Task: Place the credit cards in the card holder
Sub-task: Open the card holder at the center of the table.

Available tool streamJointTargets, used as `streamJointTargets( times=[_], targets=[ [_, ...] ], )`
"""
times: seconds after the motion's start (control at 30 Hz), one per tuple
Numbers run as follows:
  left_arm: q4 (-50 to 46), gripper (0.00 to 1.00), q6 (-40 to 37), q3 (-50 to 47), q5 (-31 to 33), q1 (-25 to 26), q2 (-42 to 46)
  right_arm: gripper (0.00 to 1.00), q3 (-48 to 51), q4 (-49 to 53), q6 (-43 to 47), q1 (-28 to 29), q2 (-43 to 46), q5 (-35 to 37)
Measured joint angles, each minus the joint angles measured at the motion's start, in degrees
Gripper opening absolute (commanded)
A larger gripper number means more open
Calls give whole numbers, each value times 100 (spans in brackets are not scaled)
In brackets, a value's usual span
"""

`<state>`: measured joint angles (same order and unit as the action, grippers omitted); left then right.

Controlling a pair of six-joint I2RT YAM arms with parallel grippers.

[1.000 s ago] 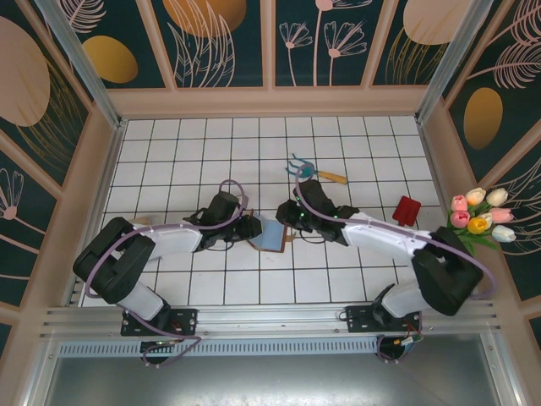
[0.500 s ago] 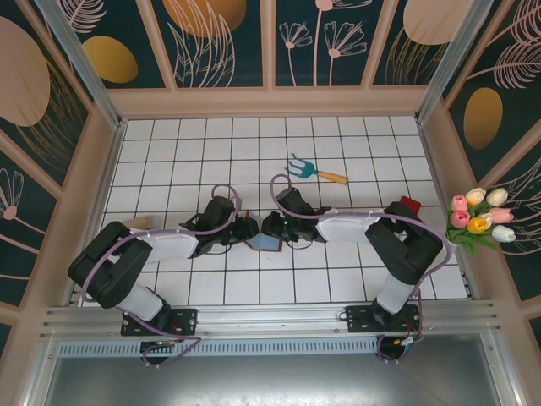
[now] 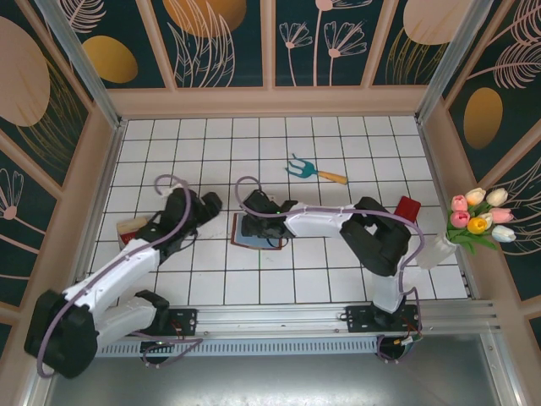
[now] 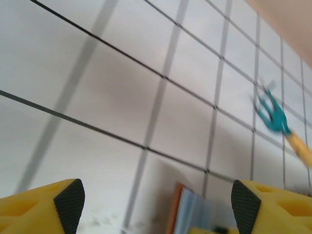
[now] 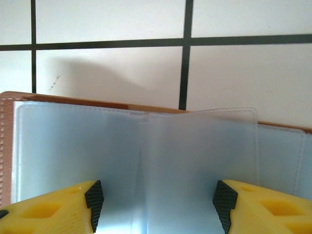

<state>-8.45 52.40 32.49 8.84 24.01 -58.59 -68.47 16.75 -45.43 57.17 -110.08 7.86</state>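
The card holder [image 3: 258, 232] lies opened flat on the white tiles at mid-table, brown leather rim with bluish clear sleeves on top. My right gripper [image 3: 251, 211] hovers over its middle. In the right wrist view it [image 5: 158, 200] is open, and the sleeves of the card holder [image 5: 195, 156] lie flat between the fingers. My left gripper [image 3: 205, 204] is open to the left of the holder, apart from it. In the left wrist view it [image 4: 156, 209] holds nothing, and the holder's edge [image 4: 192, 212] shows ahead. One red credit card [image 3: 408, 209] lies far right. A cream box with red in it lies far left.
A blue-headed garden fork [image 3: 314, 172] lies behind the holder, also seen in the left wrist view [image 4: 273, 114]. Tulips [image 3: 480, 217] in a clear vase [image 3: 438, 251] sit at the right wall. Wooden walls close in three sides of the tiled floor.
Both grippers have opened. The card holder has dropped from between them and now lies spread flat. My left arm has pulled back to the left, and my right gripper has shifted left.
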Motion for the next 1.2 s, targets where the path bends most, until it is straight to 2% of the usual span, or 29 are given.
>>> streamJointTargets(
  times=[0.17,0.3,0.37,0.57,0.77,1.0,1.2],
  targets=[
    [-619,92,-192,0,348,-973,575,74,-811,920,24,363,-568,929],
    [-984,98,-404,87,452,-1659,544,85,-1222,1432,-28,577,-879,1530],
    [-1145,99,-505,190,573,-1823,501,87,-1276,1569,-98,612,-907,1681],
    [-1344,99,-789,463,841,-2240,496,93,-1169,1567,-157,557,-776,1620],
    [-1379,99,-1095,531,638,-3285,378,99,-1056,1633,-17,424,-498,1438],
    [-1414,99,-1390,697,63,-4572,46,99,-730,1357,345,234,673,1169],
    [-1473,99,-1639,879,83,-4931,-52,99,-188,813,595,-39,1390,772]
  ],
)
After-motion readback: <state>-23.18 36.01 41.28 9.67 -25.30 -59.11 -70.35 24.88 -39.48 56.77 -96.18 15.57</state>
